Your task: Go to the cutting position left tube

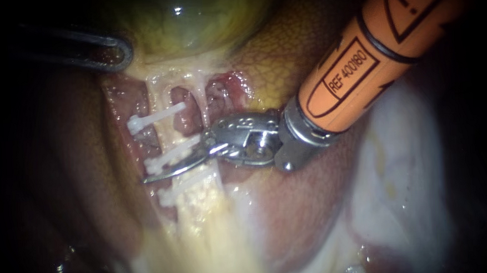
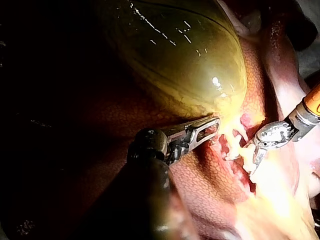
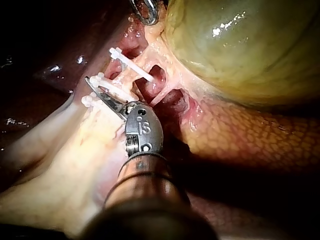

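Observation:
The left tube (image 1: 161,139) runs pale down from the green gallbladder (image 1: 193,22) and carries three white clips: upper (image 1: 155,119), middle (image 1: 169,156) and lower (image 1: 184,188). My right instrument (image 1: 151,177), on an orange shaft from the upper right, lays its curved blades across this tube between the middle and lower clips. The blades stand slightly open, one over the tube. The thinner right tube (image 1: 200,102) is beside its wrist. My left instrument (image 1: 118,55) is shut on the gallbladder at its neck; its slotted jaws (image 2: 210,129) show in the left wrist view.
Brown liver (image 1: 79,178) lies left of the tubes and mottled liver (image 1: 272,57) under the orange shaft. Pale fatty tissue (image 1: 215,238) spreads below the clips and whitish tissue (image 1: 401,172) to the right. Red raw windows (image 3: 172,100) open between the tubes.

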